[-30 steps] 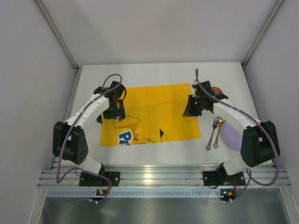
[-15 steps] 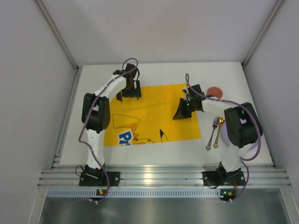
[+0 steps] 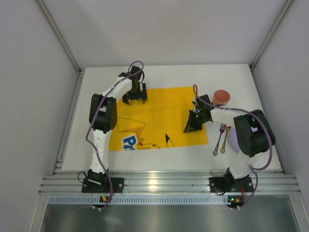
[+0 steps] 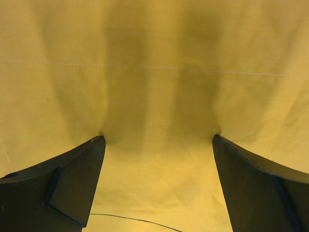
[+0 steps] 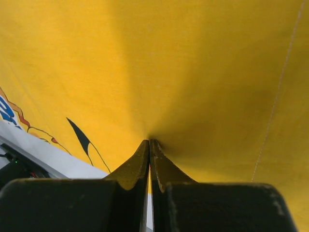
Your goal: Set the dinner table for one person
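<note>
The yellow printed placemat (image 3: 159, 116) lies flat on the white dinner table (image 3: 169, 75). My left gripper (image 3: 134, 99) stands open near the mat's far left edge, both fingertips pressing dents into the yellow cloth (image 4: 159, 72), with nothing between them (image 4: 159, 137). My right gripper (image 3: 189, 128) is at the mat's right side, shut, its tips (image 5: 149, 141) touching the cloth (image 5: 193, 72), which lies flat under them. A strip of white table (image 5: 48, 154) shows past the mat's printed edge.
A fork (image 3: 219, 140) and a spoon (image 3: 226, 140) lie side by side right of the mat. Beside them a purple plate (image 3: 232, 139) is mostly hidden under the right arm. A red cup (image 3: 221, 96) stands at the far right. White walls enclose the table.
The left arm swung from the mat's left side to its far edge, staying open. The right gripper closed fully and shifted slightly nearer along the mat.
</note>
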Robot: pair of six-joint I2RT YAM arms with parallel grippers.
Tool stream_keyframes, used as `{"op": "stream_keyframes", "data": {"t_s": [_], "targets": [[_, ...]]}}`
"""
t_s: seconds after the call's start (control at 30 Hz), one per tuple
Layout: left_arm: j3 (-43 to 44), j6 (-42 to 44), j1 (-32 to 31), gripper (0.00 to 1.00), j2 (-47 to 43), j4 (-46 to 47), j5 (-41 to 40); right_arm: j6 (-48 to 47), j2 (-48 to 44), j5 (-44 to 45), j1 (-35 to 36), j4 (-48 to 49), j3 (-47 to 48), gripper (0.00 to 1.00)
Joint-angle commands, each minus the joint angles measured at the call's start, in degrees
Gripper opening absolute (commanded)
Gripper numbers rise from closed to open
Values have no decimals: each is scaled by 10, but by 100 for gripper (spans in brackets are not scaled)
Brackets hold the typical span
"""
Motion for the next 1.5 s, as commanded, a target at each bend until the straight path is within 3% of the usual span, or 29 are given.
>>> {"op": "stream_keyframes", "data": {"t_s": [0.0, 0.37, 0.6, 0.7, 0.73, 0.8, 0.83, 0.93, 1.07, 1.27, 1.37, 1.47], "targets": [[29, 17, 5, 98, 24, 34, 4, -15, -20, 52, -12, -41, -19, 0], [40, 10, 5, 98, 34, 30, 34, -18, -32, 55, -27, -59, -17, 0], [54, -1, 6, 99, -17, 20, 34, -74, -34, 3, -22, -134, 166, 4], [82, -2, 6, 99, -43, 4, 34, -99, -34, -12, -20, -190, 271, 29], [84, -2, 6, 98, -51, 2, 30, -106, -40, -8, -20, -204, 298, 54], [78, -6, 6, 99, -82, 1, 27, -121, -52, 38, -21, -247, 378, 79], [74, -7, 6, 98, -92, 2, 25, -126, -56, 63, -21, -259, 400, 99], [29, -18, 7, 99, -142, 26, 41, -130, -61, 168, -43, -304, 467, 100], [-87, -45, 5, 99, -231, 69, 42, -90, -67, 225, -149, -327, 446, 100], [-285, -30, 0, 99, -355, 210, 46, -48, -39, 176, -291, -340, 407, 100], [-349, -21, -3, 99, -404, 254, 60, -47, -9, 176, -305, -339, 427, 97], [-366, -22, -3, 99, -422, 239, 57, -51, 21, 181, -306, -343, 447, 94]]}}
